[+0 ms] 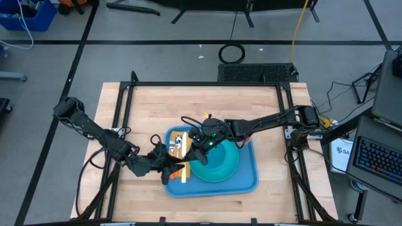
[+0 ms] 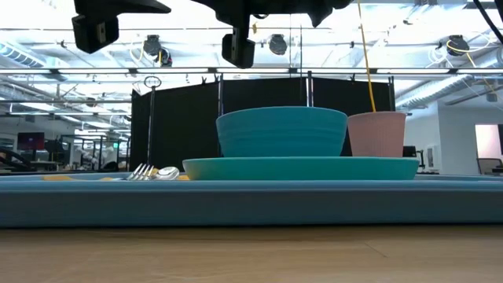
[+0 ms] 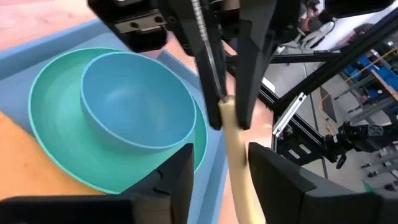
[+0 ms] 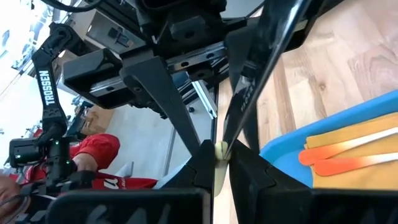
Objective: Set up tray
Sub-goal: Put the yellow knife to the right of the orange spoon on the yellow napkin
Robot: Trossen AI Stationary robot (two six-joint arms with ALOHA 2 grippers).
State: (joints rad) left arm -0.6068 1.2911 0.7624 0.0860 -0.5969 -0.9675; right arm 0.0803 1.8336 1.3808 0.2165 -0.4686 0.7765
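The blue tray lies mid-table and carries a teal plate with a blue bowl on it. A yellow napkin with orange-and-cream utensils lies at the tray's left end. Both grippers meet above that end. My right gripper is shut on a cream utensil handle. My left gripper is open, with a finger on either side of the same handle. What kind of utensil it is does not show. My right gripper pinches the cream handle at its one end between its two fingertips, which lie across it. The handle is lifted clear, above the tray's left rim, and runs on between the left fingers. My left gripper stands around the handle's other stretch; whether a finger touches it, I cannot tell.
A pink cup stands on the tray beyond the plate. A silver fork and spoon lie on the tray at its left. Bare wood table lies toward the far edge and on both sides, inside the black frame rails.
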